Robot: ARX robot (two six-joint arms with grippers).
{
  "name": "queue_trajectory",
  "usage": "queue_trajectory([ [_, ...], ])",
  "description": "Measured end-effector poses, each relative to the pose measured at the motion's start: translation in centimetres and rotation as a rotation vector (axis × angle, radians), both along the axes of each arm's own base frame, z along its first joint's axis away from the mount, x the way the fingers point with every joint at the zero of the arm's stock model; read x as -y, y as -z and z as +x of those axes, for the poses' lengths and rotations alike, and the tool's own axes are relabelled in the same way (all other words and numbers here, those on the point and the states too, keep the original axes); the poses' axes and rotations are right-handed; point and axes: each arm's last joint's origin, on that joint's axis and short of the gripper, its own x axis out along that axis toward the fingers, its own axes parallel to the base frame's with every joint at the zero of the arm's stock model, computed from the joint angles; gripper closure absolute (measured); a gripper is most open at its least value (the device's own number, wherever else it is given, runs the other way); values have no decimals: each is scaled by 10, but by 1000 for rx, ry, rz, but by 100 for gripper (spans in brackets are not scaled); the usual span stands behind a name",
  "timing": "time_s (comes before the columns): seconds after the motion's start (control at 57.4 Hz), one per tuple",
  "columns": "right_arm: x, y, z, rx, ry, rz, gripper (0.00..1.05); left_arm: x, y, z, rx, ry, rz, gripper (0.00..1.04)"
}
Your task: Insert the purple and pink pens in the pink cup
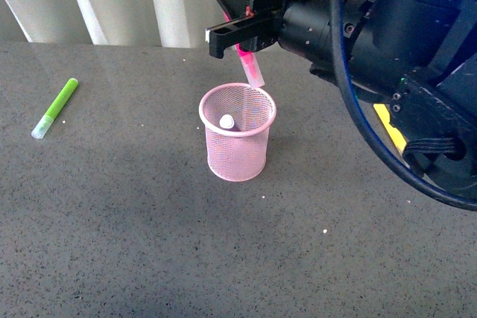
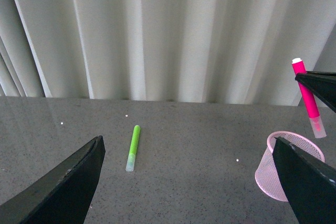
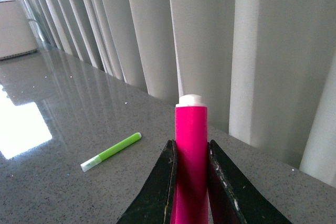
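1. Closest to the lens, the right arm fills the right side of the front view. Its right hand point(image 1: 227, 16) at upper centre is closed on the pink pen point(image 1: 252, 65), gripping it nearer its white end.
2. That pen hangs tilted, white end up and clear cap down. The cap is just above the far rim of the pink cup point(image 1: 235, 158), which stands upright on the table point(image 1: 112, 243) at centre frame. I cannot tell whether the cap is over the opening or slightly behind it.
3. One pen in the cup point(image 1: 226, 121) shows only its white end. The mesh hides its body colour, but I judge it to be the purple one, which leaves only the pink pen to drop in.
4. In its own wrist view, the left hand point(image 2: 187, 145) is spread wide and holds nothing.
5. A green marker point(image 1: 56, 108) lies flat at the left of the front view, well apart from the cup. Part of a yellow marker point(image 1: 390, 128) shows behind the right arm.
6. Handling, as I judge it:
   - The pen is light, stiff and made of smooth plastic, so it could pivot or slide in the grip.
   - The hold near the white end suits it, since the cap end is free to lead into the cup.
   - The mesh cup looks light too, and a knock on its rim could tip or shift it.
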Motion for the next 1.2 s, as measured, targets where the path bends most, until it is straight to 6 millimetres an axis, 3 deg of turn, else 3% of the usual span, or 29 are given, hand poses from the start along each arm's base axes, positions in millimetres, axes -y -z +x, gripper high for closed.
queue_trajectory([
  [0.471, -3, 38, 6, -55, 7, -23, 93, 0, 0, 0, 0, 0, 0, 7],
  [0.872, 1, 48, 7, -69, 8, -29, 93, 0, 0, 0, 0, 0, 0, 7],
  [1.203, 9, 47, 10, -62, 19, -26, 33, 0, 0, 0, 0, 0, 0, 7],
])
